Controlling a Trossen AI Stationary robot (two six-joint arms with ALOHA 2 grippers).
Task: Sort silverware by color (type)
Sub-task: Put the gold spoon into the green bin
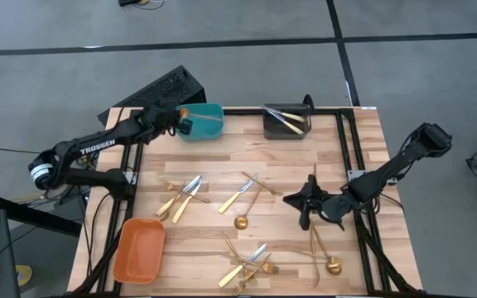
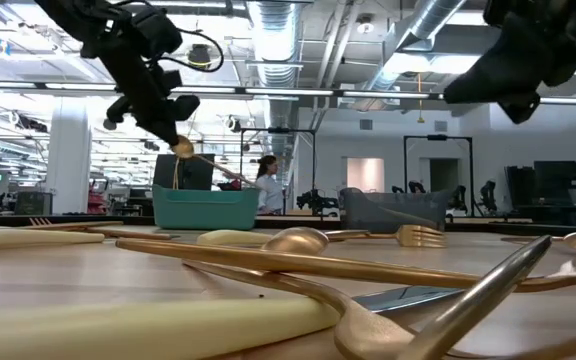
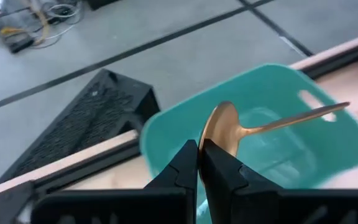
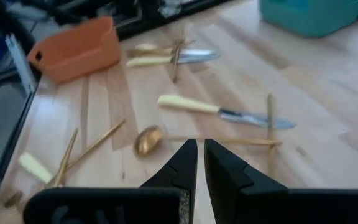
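1. Wooden desk (image 1: 305, 165) carries scattered silverware (image 1: 247, 194).
2. Left tool (image 3: 199, 158) pinches a spoon (image 3: 225, 127) by its bowl over the teal bin (image 3: 328, 155).
3. Right tool (image 4: 199, 163) hovers, nearly closed, empty.
4. Slim, stiff, slick metal; the handle middle looks the best place to grip.

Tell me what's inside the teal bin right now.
Over the teal bin, the left tool holds a gold spoon by its bowl. The bin's visible floor looks bare; the tool hides the near part.

An open-plan lab: exposed ceiling ducts (image 2: 278, 25), test frames (image 2: 438, 170), concrete floor (image 1: 247, 21).
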